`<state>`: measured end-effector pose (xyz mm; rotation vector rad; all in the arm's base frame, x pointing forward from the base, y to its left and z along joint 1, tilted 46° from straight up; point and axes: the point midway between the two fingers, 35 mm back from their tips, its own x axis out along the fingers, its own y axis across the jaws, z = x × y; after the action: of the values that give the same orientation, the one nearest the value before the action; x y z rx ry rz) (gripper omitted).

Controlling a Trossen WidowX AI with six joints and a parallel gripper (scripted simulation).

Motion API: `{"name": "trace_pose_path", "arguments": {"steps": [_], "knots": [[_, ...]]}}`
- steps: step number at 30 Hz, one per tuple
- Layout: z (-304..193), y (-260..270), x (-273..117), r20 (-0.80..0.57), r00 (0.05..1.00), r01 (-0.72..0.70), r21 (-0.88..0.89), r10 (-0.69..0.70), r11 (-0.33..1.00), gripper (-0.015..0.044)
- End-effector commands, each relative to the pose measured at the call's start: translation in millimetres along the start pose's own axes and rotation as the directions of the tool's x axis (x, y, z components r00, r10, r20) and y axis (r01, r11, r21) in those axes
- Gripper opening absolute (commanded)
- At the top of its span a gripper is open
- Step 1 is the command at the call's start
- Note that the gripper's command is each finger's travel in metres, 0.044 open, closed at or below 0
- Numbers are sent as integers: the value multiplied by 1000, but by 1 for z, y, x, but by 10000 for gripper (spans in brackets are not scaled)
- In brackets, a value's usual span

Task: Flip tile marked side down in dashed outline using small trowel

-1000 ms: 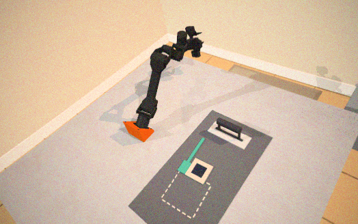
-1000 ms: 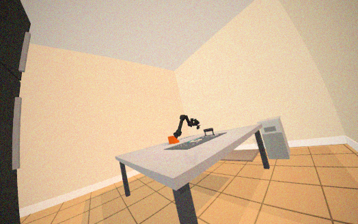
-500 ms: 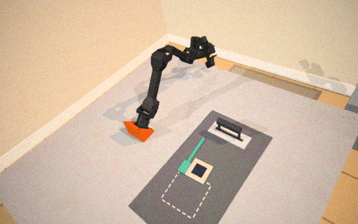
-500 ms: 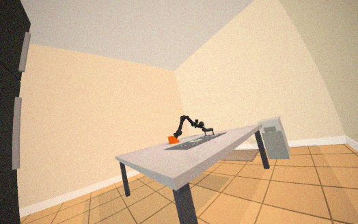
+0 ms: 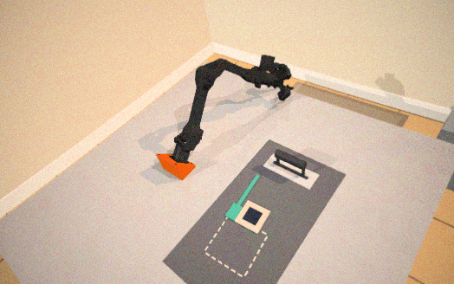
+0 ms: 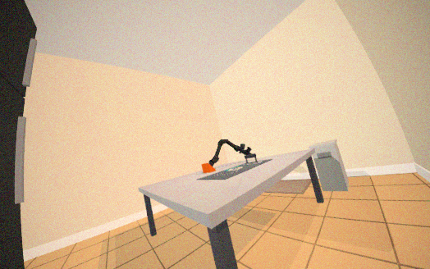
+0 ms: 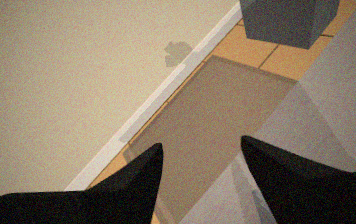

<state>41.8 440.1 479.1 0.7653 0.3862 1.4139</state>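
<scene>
Dashed outline (image 5: 223, 262): on your mat (image 5: 299, 216) (image 6: 221, 176).
Teal tool (image 5: 248, 191): flat, blade beside your tile.
Tile (image 5: 241, 220): dark square up, overlapping the outline's edge.
Jaws: open, nothing between, above your desk (image 5: 368, 208) (image 6: 180, 194).

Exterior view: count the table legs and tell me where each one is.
3 in sight: near leg, bottom centre; left leg, below the left corner; right leg, below the far right corner. A fourth may be hidden.
</scene>
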Motion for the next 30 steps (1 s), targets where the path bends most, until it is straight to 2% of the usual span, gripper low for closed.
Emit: {"name": "trace_pose_path", "arguments": {"steps": [1, 8, 15, 24, 30], "knots": [[4, -30, 7, -38, 997, 68, -58, -71, 996, 270], [23, -98, 9, -108, 966, 217, -156, -235, 964, 270], [46, -174, -6, -188, 895, 360, -229, -404, 904, 270], [72, -258, -45, -304, 778, 474, -291, -550, 831, 270], [80, -315, -88, -433, 658, 561, -264, -616, 785, 270]]}}
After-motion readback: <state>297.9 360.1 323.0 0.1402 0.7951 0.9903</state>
